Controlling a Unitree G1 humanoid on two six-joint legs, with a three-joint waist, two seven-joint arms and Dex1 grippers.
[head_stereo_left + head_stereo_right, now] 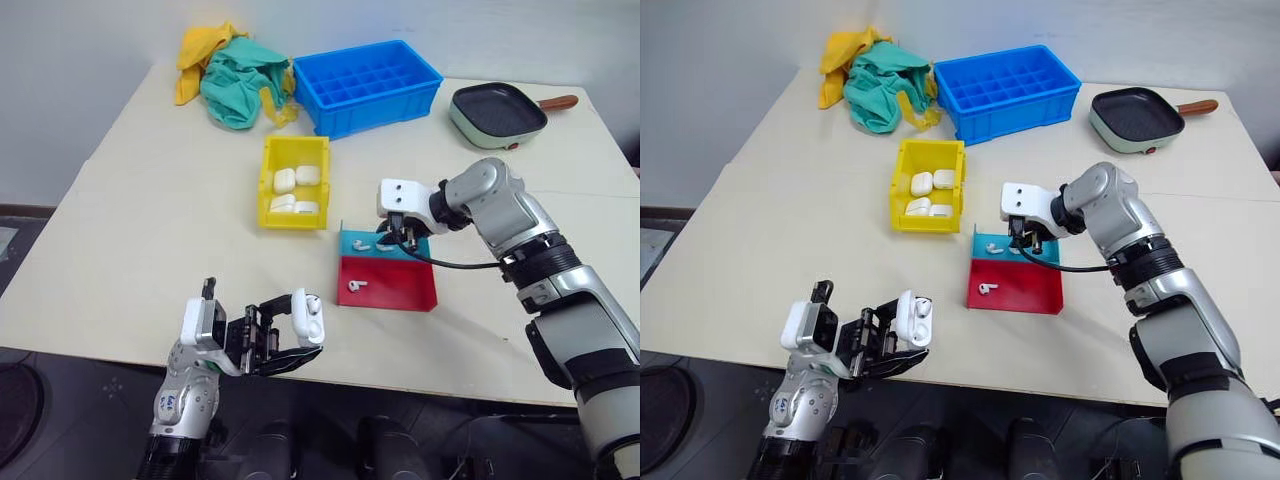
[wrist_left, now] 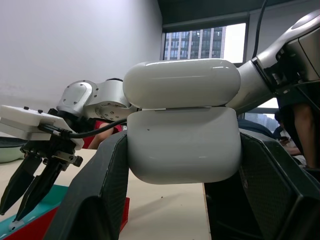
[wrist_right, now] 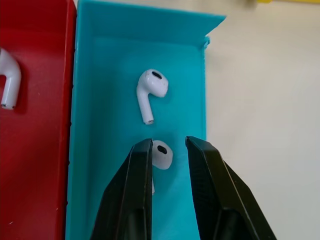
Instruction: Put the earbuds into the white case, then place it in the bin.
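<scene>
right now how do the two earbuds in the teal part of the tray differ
The upper earbud lies free on the teal floor, its whole stem showing; the lower earbud sits between the right hand's fingers, its stem hidden behind one finger. The upper earbud is further from the hand; the lower one is right at its fingertips. Both are glossy white and lie in the tray's teal half.
</scene>
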